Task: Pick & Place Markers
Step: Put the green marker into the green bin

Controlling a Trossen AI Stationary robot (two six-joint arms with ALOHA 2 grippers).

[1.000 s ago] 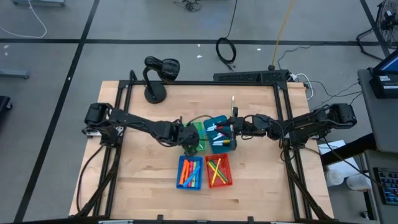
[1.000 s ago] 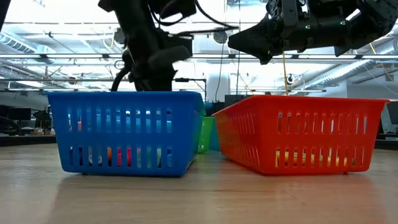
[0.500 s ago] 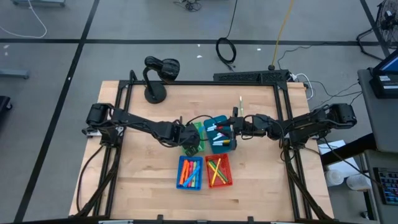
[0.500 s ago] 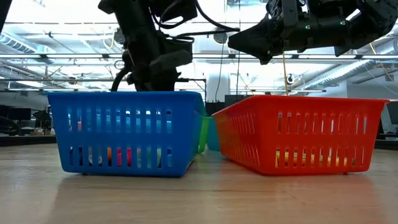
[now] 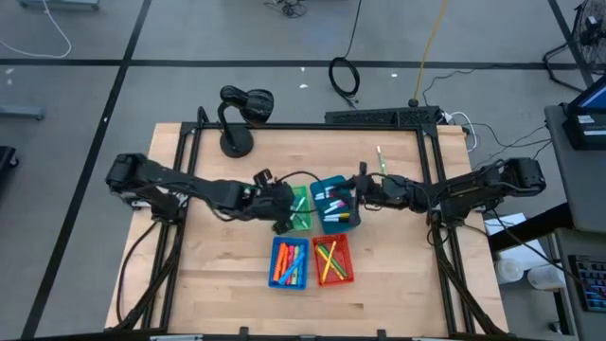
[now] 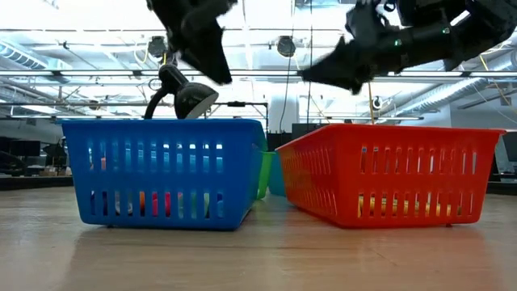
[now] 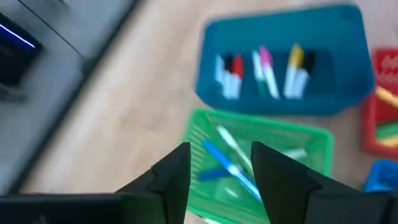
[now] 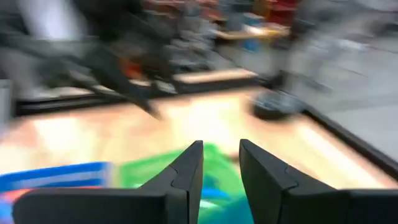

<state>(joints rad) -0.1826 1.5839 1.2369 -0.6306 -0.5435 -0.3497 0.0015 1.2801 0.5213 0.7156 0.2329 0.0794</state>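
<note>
Fingers of the left gripper (image 7: 219, 168) stand apart, empty, above the green bin (image 7: 261, 163). The right gripper (image 8: 219, 163), fingers apart too, hovers beside it, over the teal bin (image 5: 333, 205) of markers (image 7: 264, 68).

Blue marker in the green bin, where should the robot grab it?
Best guess: grip the blue marker around the middle of its thin barrel, coming straight down from above. It lies flat and slanted on the floor of the green bin, so the walls block a sideways reach. The open left hand should close across its narrow width, minding the white marker close beside it.
</note>
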